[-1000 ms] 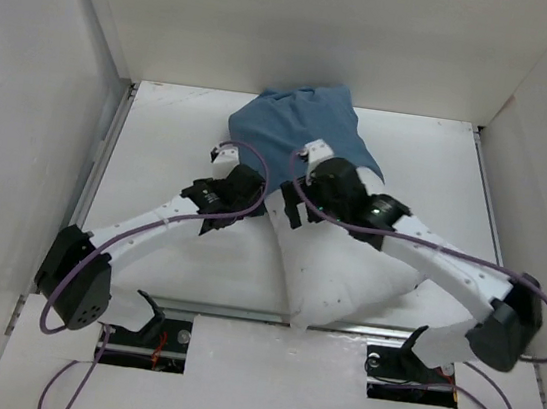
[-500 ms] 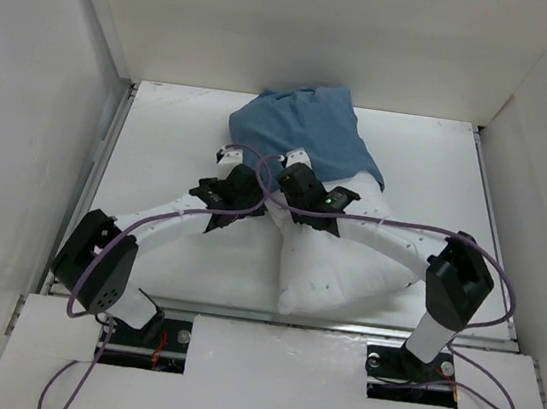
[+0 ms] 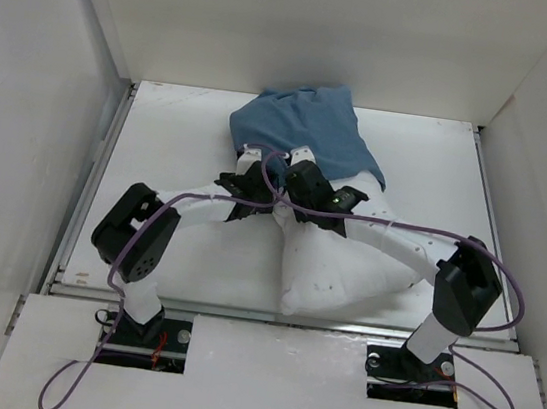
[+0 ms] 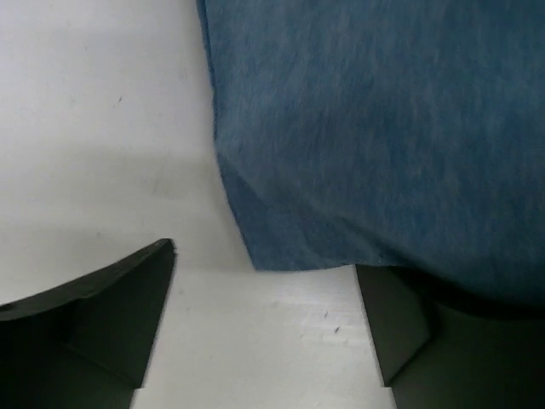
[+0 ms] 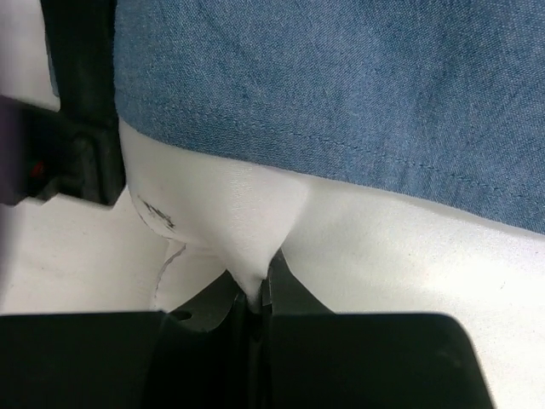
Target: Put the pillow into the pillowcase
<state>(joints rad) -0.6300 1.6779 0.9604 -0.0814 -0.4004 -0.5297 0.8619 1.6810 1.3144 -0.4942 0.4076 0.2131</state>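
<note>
Overhead, the pillow (image 3: 341,269) is seen lying on the table (image 3: 160,149) with its long axis running from the near edge toward the far wall. Its near end is bare and plump, and its far end is covered by the pillowcase (image 3: 309,129), which is bunched at the far middle of the table with its mouth turned toward the arms. The left gripper (image 3: 253,153) and the right gripper (image 3: 300,158) are set side by side at the blue hem, close together. How either pair of jaws stands cannot be told from this height.

From the left wrist, more is shown. Two dark fingers (image 4: 94,332) are held well apart, with only a white surface between them. The blue cloth fills the upper right of the view, and its lower edge is draped over the right-hand finger. Nothing is gripped. The pillow itself is not seen from here.

From the right wrist, the jaws are seen pressed together on a pinch of white pillow fabric, which is drawn up into a small peak just below the stitched blue hem. The hem is laid across the top of the view, over the white cushion. A black part of the other arm is visible at the left edge, touching or just beside the hem.
</note>
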